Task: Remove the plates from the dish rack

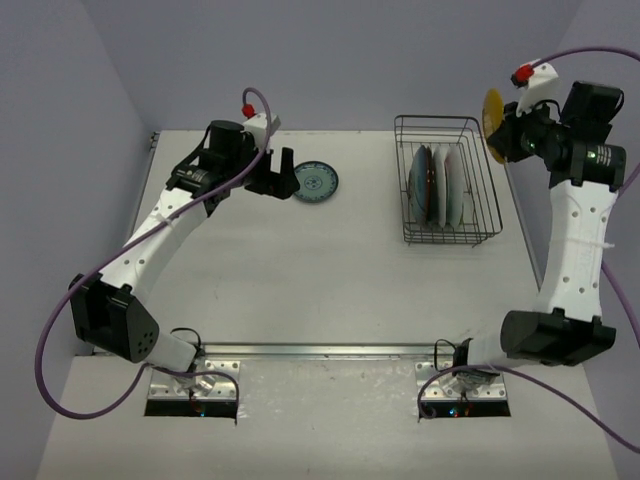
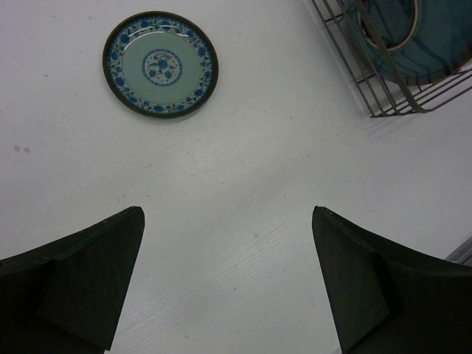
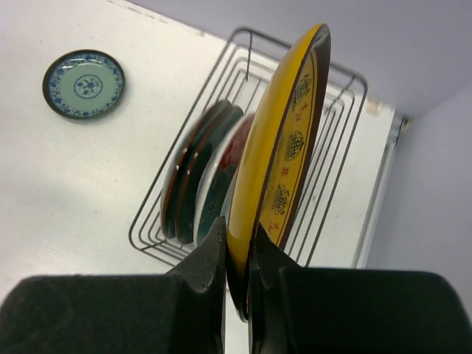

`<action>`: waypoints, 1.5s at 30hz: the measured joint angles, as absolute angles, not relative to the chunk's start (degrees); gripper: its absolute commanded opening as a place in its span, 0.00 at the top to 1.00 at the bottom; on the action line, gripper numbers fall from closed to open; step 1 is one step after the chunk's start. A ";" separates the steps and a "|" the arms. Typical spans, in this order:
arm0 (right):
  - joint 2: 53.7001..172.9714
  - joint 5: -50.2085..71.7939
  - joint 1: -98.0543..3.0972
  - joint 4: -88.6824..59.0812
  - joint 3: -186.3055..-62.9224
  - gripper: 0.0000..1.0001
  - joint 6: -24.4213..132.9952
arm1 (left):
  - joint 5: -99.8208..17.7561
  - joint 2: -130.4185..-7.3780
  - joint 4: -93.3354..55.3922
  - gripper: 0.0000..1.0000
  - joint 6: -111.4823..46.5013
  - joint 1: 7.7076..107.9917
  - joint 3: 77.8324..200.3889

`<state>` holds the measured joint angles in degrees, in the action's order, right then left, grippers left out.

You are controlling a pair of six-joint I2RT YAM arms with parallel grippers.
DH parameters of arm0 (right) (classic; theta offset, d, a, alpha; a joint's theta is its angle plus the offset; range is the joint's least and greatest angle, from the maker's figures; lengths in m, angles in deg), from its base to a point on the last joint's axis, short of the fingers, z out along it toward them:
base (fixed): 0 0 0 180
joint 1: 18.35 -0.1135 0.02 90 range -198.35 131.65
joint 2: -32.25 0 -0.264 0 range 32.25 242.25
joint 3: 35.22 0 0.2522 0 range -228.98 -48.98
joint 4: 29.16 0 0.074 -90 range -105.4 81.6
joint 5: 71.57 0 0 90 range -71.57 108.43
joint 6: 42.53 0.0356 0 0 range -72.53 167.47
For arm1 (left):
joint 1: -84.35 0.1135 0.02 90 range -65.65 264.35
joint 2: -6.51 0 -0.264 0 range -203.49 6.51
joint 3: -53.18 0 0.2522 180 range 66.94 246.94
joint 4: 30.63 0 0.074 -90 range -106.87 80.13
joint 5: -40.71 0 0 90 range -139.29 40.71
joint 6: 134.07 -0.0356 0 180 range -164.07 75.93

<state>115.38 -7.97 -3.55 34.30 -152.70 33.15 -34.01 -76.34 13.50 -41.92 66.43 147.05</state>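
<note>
The dark wire dish rack [image 1: 485,190] stands at the right rear of the table and holds several plates [image 1: 437,183] on edge; it also shows in the right wrist view [image 3: 335,158] and left wrist view [image 2: 391,92]. My right gripper [image 1: 503,135] is shut on the rim of a yellow-orange plate [image 3: 284,140], held upright in the air just right of and above the rack. A teal-patterned plate [image 1: 316,182] lies flat on the table, left of the rack. My left gripper [image 1: 280,180] is open and empty, just left of it.
The white table [image 1: 300,280] has a wall along its back and side edges. The rack stands close to the table's right edge. Both arm bases sit on a metal rail [image 1: 320,351] at the near edge.
</note>
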 measured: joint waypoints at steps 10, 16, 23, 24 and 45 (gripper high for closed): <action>93.97 -6.65 -31.84 23.03 -129.33 1.00 8.25 | -14.47 -76.36 16.61 0.12 -38.87 72.59 154.69; 85.96 3.81 -51.21 11.95 -110.21 1.00 -13.57 | -5.37 -76.89 19.59 0.21 -38.73 72.76 159.17; 81.85 14.01 -63.05 -1.13 -85.24 1.00 -38.48 | -3.63 -80.04 24.38 0.32 -41.17 72.34 160.23; 81.95 15.03 -63.71 -2.78 -83.82 1.00 -40.62 | -3.77 -80.55 25.04 0.33 -41.76 72.16 160.06; 86.82 23.58 -69.51 -20.90 -80.39 1.00 -48.97 | -2.59 -87.14 29.73 0.98 -48.00 65.08 154.34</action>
<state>86.82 23.58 -69.51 -20.90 -80.39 -48.97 -2.59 -87.14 29.73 -48.00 65.08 154.34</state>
